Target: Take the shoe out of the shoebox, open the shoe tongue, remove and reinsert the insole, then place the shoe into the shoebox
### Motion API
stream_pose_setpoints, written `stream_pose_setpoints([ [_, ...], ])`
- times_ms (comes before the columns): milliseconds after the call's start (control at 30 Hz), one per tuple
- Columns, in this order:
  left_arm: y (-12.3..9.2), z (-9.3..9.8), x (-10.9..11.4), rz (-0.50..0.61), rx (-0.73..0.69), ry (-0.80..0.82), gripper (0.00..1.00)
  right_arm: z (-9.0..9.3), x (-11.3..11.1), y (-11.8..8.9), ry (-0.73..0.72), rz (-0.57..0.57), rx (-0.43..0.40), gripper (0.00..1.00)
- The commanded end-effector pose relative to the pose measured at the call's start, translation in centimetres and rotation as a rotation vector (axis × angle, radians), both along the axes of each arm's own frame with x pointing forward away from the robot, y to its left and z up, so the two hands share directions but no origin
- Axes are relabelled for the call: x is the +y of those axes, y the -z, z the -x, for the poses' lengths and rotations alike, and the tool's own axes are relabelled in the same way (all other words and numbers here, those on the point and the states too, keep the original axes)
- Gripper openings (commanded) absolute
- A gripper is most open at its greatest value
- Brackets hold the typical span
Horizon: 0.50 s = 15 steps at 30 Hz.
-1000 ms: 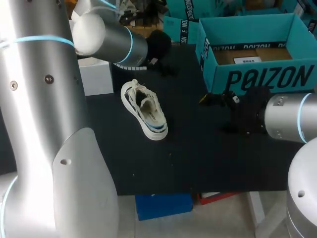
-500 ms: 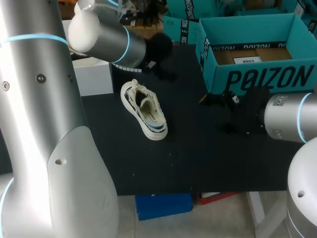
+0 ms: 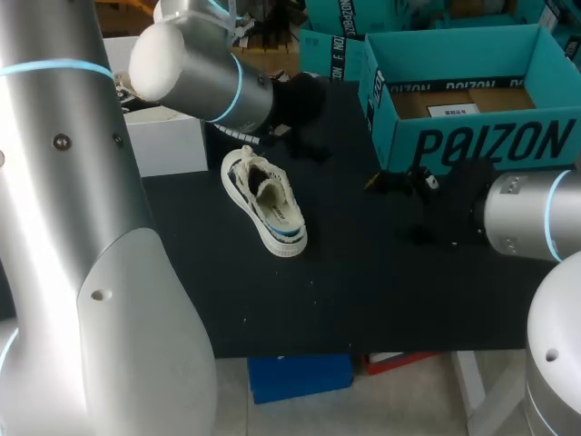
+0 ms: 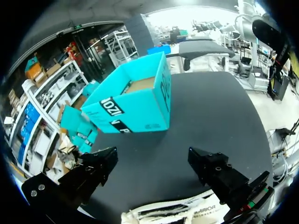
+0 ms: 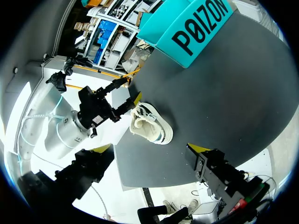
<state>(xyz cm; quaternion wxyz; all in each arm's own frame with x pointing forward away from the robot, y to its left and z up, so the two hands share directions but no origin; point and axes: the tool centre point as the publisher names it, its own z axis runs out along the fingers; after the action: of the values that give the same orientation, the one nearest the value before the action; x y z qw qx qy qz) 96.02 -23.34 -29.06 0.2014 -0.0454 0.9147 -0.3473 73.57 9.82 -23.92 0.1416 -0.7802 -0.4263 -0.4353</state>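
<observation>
A cream sneaker (image 3: 265, 202) with dark side stripes lies on the black table (image 3: 363, 291), outside the open teal shoebox (image 3: 472, 91) at the back right. My left gripper (image 3: 304, 136) hovers just behind the shoe's toe end, open and holding nothing. In the left wrist view the shoe's edge (image 4: 173, 213) shows under the open gripper (image 4: 153, 161), with the shoebox (image 4: 135, 102) ahead. My right gripper (image 3: 390, 209) stands open in front of the box, right of the shoe. From the right wrist the shoe (image 5: 150, 123) lies ahead of the open gripper (image 5: 149, 149), with nothing between the fingers.
A white box (image 3: 168, 136) stands at the table's back left, beside the left arm. A second teal box part (image 3: 331, 50) sits behind the table, left of the shoebox. Bare black table surface runs from the shoe to the front edge.
My left arm has swung a little to the right, carrying its gripper with it. The shoe and the right arm have not moved.
</observation>
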Motion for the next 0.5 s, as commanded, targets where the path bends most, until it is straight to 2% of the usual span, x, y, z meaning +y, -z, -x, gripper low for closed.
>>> stream_pose_setpoints([
  [33, 0.1, 0.2, -0.3, -0.740, 0.529, 0.283, 1.00, 0.2, -0.6, 0.1, -0.021, -0.020, 0.016, 1.00],
  [133, 0.1, 0.6, -0.1, -0.742, 0.487, 0.356, 1.00, 0.2, -0.6, 0.1, -0.021, -0.020, 0.016, 1.00],
  [233, 0.5, 1.9, 0.1, -0.808, 0.375, 0.486, 1.00, 0.2, -0.6, 0.1, -0.021, -0.020, 0.016, 1.00],
  [333, 0.9, 2.9, 0.3, -0.888, 0.298, 0.547, 1.00, 0.2, -0.6, 0.1, -0.021, -0.020, 0.016, 1.00],
  [500, 0.6, 2.9, 0.5, -0.860, 0.294, 0.562, 1.00, 0.2, -0.6, 0.1, -0.021, -0.020, 0.016, 1.00],
])
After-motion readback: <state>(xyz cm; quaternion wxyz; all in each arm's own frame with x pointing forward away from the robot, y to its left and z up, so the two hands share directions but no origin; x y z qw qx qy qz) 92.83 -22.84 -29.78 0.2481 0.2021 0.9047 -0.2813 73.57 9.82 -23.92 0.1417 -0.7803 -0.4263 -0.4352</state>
